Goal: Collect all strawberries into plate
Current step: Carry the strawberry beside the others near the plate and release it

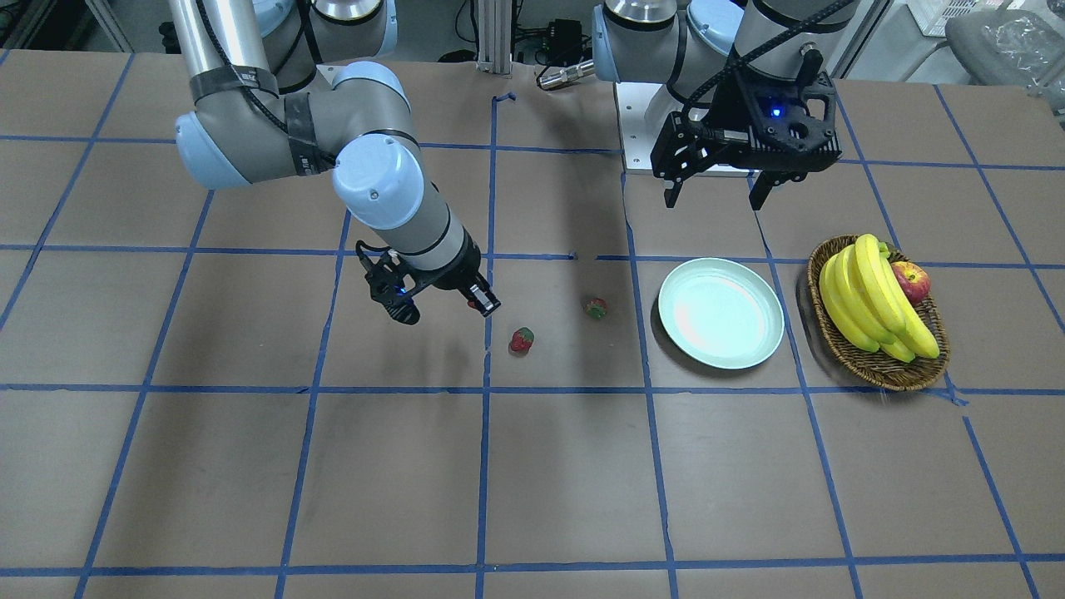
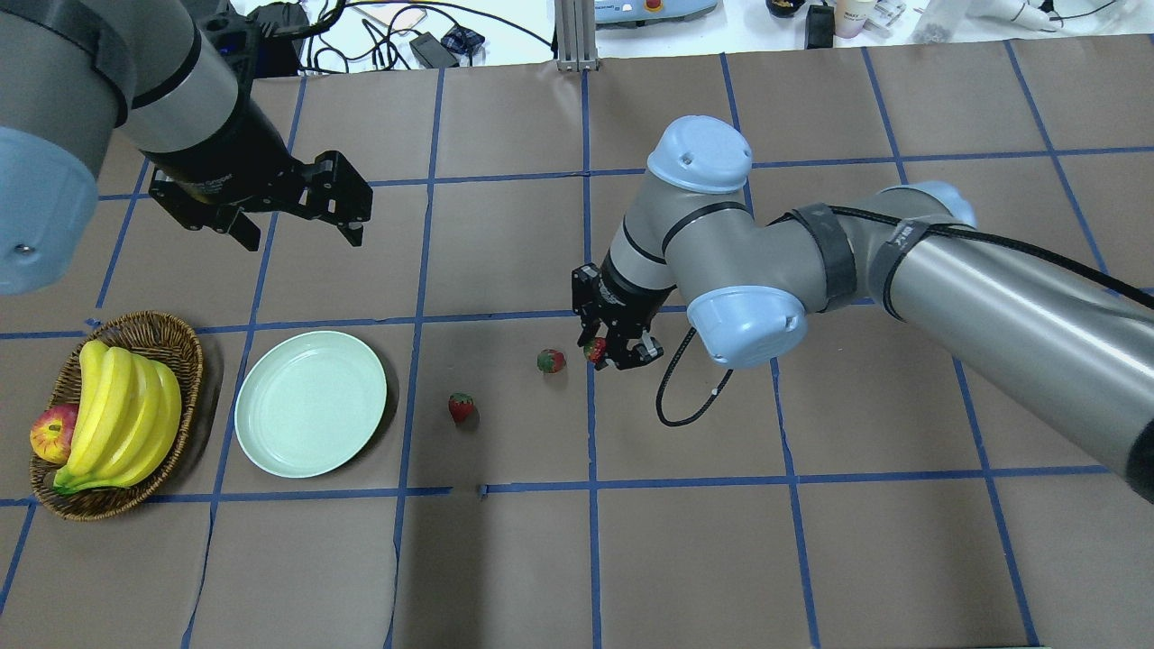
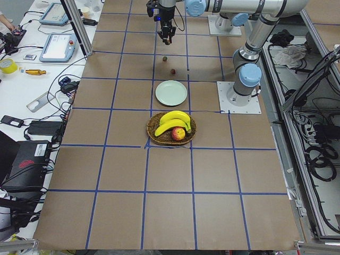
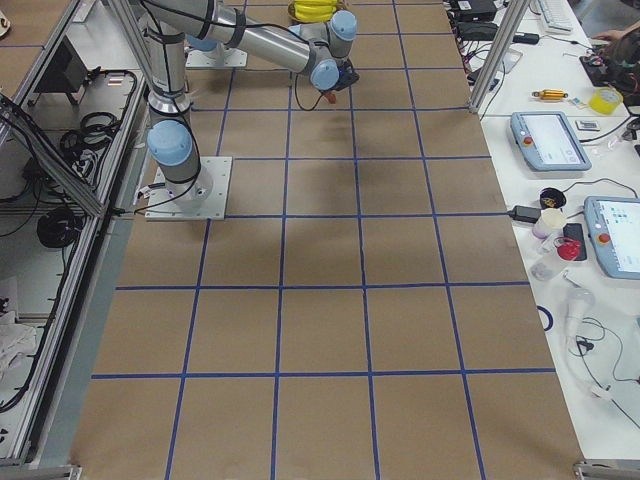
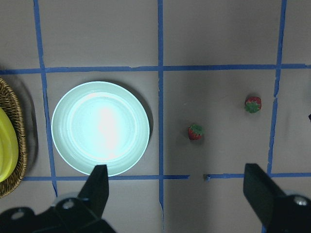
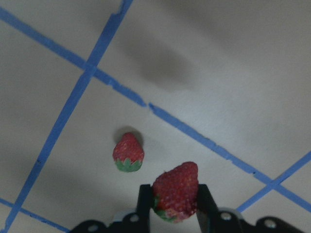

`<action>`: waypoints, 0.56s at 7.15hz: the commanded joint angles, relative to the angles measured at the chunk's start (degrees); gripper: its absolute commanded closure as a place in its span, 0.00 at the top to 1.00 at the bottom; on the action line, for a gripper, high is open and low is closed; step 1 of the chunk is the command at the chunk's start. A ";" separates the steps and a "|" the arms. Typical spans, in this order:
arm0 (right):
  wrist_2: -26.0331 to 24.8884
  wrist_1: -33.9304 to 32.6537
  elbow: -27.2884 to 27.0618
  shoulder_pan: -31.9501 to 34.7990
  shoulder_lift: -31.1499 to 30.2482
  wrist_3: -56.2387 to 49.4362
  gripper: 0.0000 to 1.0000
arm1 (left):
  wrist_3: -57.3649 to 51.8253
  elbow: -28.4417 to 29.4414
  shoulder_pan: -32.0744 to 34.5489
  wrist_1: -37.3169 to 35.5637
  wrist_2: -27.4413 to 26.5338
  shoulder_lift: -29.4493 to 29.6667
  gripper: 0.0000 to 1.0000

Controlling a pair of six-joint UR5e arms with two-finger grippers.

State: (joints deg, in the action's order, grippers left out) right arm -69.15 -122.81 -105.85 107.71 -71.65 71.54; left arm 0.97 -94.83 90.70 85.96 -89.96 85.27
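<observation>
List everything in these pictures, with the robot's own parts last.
table: one, brown with blue tape grid
basket: one, brown wicker, robot's left end of table
bananas: one bunch, yellow, in basket
apple: one, red-yellow, in basket beside bananas
plate: one, pale mint green, empty, beside basket
loose strawberries: two, red with green caps, on table right of plate
held strawberry: one, red, clamped above table
left gripper: one, black, jaws open, raised near plate
right gripper: one, black, jaws shut on held strawberry
</observation>
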 commanded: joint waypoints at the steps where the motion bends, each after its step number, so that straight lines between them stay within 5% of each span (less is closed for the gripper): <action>1: 2.18 -5.66 2.82 3.63 6.49 0.62 0.00 | 0.00 0.00 0.00 0.00 0.05 -0.02 1.00; 3: 4.45 -6.83 3.71 4.96 9.15 0.53 0.00 | 0.00 0.00 0.00 0.00 0.05 -0.02 1.00; 4: 4.55 -6.74 3.72 5.13 9.51 0.53 0.26 | 0.00 0.00 -0.09 0.00 -0.04 -0.02 1.00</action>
State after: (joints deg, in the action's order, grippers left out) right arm -65.23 -129.33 -102.35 112.48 -63.13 72.11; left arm 0.97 -94.83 90.68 85.96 -89.93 85.26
